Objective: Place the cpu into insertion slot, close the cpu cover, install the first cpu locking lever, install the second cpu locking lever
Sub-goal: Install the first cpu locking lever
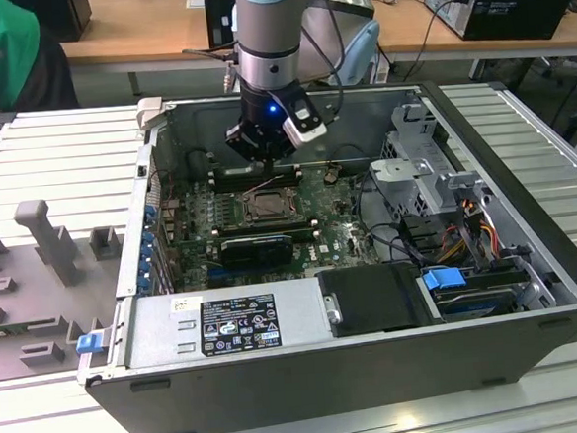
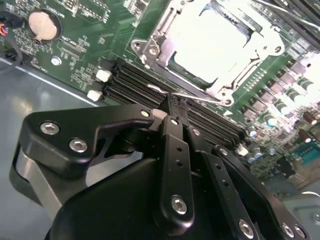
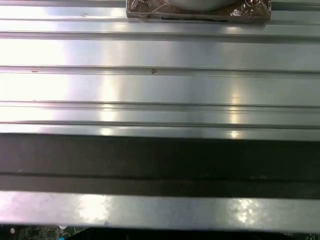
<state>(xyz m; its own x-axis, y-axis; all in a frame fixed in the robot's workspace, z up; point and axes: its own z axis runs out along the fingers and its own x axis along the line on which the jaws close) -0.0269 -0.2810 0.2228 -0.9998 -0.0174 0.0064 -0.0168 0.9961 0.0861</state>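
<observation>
The cpu [image 2: 212,42] sat in the slot [image 1: 267,203] with the cover [image 2: 150,47] down over it. The gripper [image 2: 172,107], fingers together, pressed at a wire lever [image 2: 187,96] beside the socket; whether either lever was latched could not be told

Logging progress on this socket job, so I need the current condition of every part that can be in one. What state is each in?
cpu: seated in the insertion slot, silver top showing.
cpu cover: down around the cpu.
locking lever: thin wire along the socket's edge, at the gripper's tip.
gripper: shut, tips together at the lever.
computer case: side panel off, lying open.
</observation>
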